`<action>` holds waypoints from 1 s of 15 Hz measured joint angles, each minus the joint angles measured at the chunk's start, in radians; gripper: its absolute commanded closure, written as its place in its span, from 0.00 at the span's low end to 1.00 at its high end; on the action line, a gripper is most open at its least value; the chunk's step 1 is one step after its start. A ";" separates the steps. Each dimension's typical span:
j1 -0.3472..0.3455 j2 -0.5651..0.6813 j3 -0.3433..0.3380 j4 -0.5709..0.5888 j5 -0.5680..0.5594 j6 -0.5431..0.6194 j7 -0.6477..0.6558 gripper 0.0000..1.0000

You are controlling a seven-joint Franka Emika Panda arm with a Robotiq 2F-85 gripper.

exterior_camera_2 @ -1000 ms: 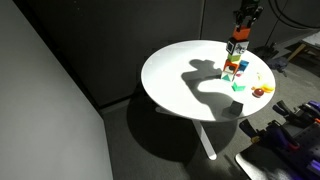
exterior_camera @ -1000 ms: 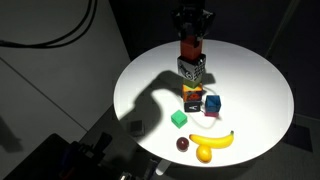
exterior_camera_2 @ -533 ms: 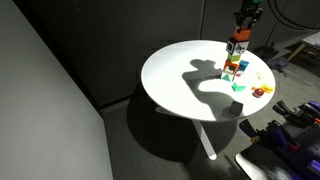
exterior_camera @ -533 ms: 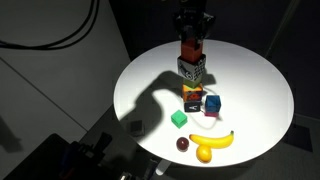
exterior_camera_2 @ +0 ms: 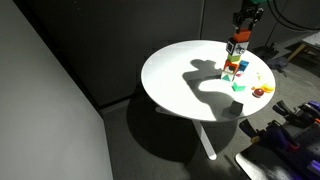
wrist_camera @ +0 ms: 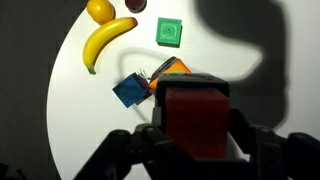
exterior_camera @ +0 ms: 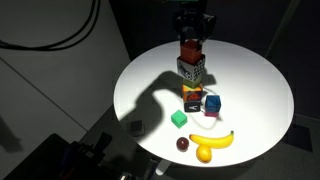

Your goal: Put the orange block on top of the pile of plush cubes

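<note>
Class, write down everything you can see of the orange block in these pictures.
The orange block is a plain reddish-orange cube with flat, smooth-looking faces. It is held upright, clamped on two opposite sides by the gripper, directly over the patterned cube that tops the pile on the white table. Whether its underside touches that cube cannot be told.

The orange block (wrist_camera: pixel 195 118) sits between my pincer's (wrist_camera: pixel 196 150) jaws; whether they grip it, I cannot tell. Beyond it on the white table (wrist_camera: pixel 75 115) lie a blue block (wrist_camera: pixel 128 90), a green block (wrist_camera: pixel 170 32) and a banana (wrist_camera: pixel 105 40).
</note>
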 measured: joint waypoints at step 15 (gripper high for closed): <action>0.000 -0.022 0.002 0.001 0.005 0.000 -0.008 0.00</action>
